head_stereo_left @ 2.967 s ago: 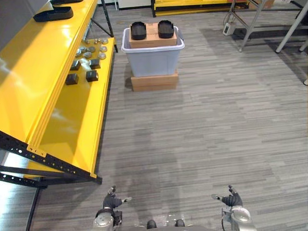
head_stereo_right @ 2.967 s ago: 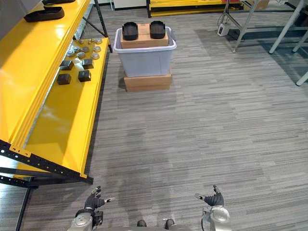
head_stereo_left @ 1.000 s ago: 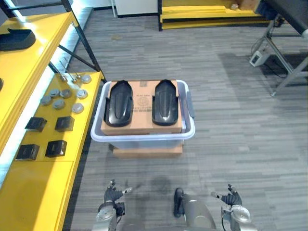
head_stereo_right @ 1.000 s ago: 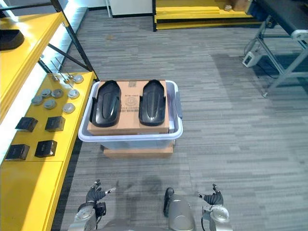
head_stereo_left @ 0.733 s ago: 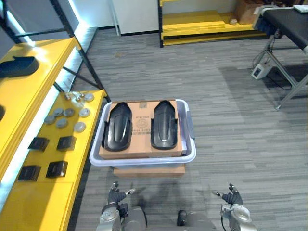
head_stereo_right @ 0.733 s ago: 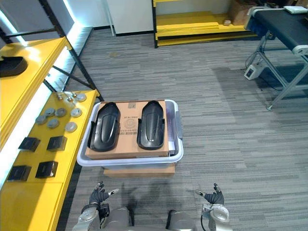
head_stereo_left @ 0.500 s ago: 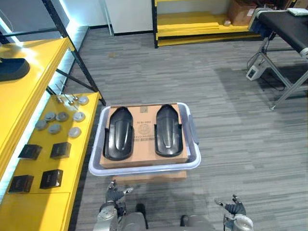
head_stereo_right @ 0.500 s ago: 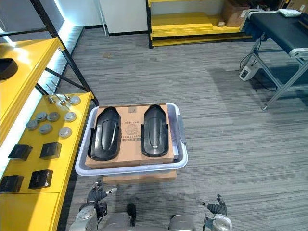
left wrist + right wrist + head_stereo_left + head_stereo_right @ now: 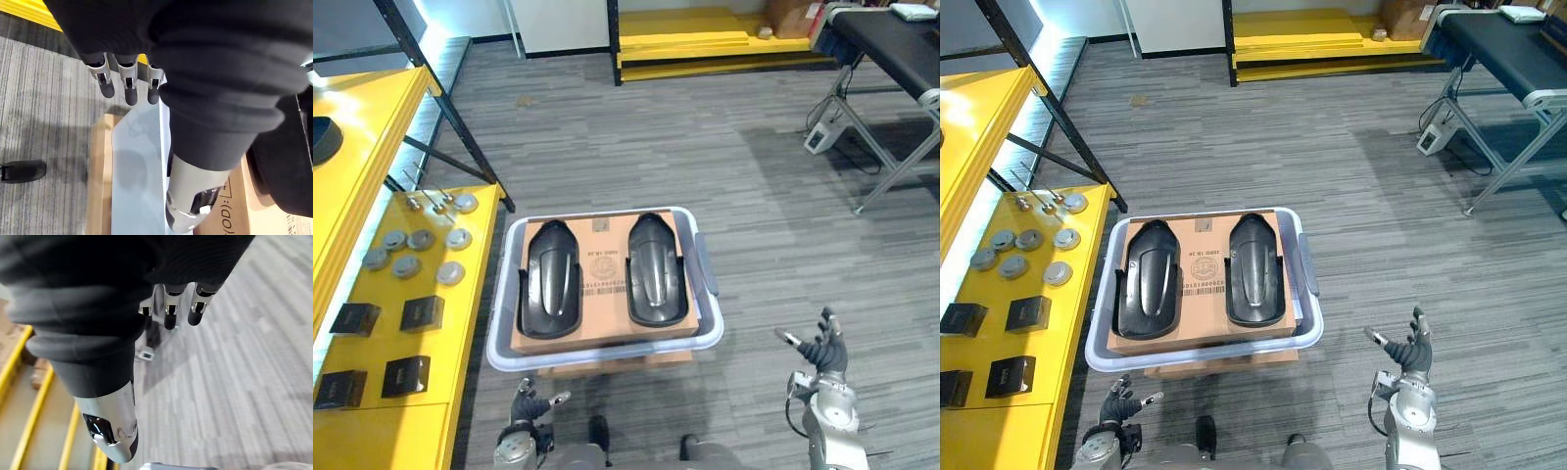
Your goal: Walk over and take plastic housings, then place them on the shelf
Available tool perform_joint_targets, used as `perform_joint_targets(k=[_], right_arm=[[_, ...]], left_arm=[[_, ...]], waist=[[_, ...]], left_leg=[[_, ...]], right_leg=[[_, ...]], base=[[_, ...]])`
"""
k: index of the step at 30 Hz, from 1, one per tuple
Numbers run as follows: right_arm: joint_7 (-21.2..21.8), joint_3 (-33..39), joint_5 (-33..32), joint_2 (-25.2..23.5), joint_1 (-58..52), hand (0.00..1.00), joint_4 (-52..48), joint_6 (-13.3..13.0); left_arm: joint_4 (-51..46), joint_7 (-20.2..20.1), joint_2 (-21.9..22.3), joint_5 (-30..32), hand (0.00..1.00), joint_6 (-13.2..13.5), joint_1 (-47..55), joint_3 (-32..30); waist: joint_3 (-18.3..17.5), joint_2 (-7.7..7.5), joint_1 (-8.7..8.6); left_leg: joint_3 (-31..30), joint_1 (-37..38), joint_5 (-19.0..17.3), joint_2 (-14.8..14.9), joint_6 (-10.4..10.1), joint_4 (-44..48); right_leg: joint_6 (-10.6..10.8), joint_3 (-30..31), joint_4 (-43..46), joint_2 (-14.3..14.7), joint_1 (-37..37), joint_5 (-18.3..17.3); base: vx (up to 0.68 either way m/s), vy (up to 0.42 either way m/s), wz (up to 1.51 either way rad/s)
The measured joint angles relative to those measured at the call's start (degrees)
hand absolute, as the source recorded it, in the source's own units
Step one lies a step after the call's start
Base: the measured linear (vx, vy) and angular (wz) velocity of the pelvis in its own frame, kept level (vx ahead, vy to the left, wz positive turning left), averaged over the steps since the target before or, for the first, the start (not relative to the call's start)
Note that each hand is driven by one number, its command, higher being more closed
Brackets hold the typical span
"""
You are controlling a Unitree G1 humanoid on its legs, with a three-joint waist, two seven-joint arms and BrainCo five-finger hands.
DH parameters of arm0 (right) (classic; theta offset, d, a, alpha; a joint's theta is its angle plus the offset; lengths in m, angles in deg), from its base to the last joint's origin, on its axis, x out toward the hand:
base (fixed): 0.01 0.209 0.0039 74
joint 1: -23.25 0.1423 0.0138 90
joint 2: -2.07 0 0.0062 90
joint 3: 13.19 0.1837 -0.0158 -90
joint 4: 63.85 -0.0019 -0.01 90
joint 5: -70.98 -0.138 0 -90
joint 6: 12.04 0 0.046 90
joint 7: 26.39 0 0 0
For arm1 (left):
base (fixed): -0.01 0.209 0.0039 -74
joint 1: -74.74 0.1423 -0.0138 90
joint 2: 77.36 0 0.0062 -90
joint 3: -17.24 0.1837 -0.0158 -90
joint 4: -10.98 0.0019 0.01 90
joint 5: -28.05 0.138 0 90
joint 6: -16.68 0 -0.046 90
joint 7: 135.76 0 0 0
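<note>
The yellow shelf (image 9: 372, 127) runs along the left, and a dark shape (image 9: 321, 137) at the far edge of its upper level may be a housing already placed, though it is cut off. Directly ahead and close stands the grey bin (image 9: 708, 284) with a cardboard carton (image 9: 603, 269) on top. The left housing (image 9: 548, 292) and right housing (image 9: 655, 281) lie side by side on the carton, untouched. The walk looks done; taking and shelving both are not yet begun. The right hand (image 9: 826, 351) is raised right of the bin, fingers spread and empty. The left hand (image 9: 525, 408) hangs low by the near rim, fingers straight, holding nothing.
</note>
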Motion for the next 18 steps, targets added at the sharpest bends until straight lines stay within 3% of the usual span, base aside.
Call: perform_joint_targets(k=[5,11,18], right_arm=[[-0.58,-4.89,5.02,0.56,4.72,0.00,1.77,0.31],[-3.51,-6.65,8.16,1.15,13.75,0.00,13.45,3.19],[-5.45,-6.51,8.11,2.10,24.63,0.00,27.09,5.14]], left_arm=[[0.00,0.00,0.05,0.18,0.00,0.28,0.14,0.03],[0.00,0.06,0.11,0.17,0.00,0.47,0.22,0.15],[-0.01,0.12,0.23,0.12,0.00,0.51,0.68,0.42]], waist=[[-0.06,0.10,0.28],[0.01,0.18,2.92],[2.67,1.14,3.43]], left_leg=[[-2.43,-0.17,2.05,-0.15,0.04,-2.25],[-6.02,-2.19,4.32,-0.88,0.24,-3.23],[-9.83,-6.05,6.93,-1.80,0.55,-3.74]], right_leg=[[-0.04,-2.43,-0.06,0.07,0.10,0.11],[-0.14,-5.76,-0.11,-0.29,-0.48,0.23],[0.34,-9.31,-0.29,-0.62,-2.19,0.98]], base=[[-0.01,-0.016,0.24],[-0.07,-0.009,0.31],[-0.10,0.011,0.30]])
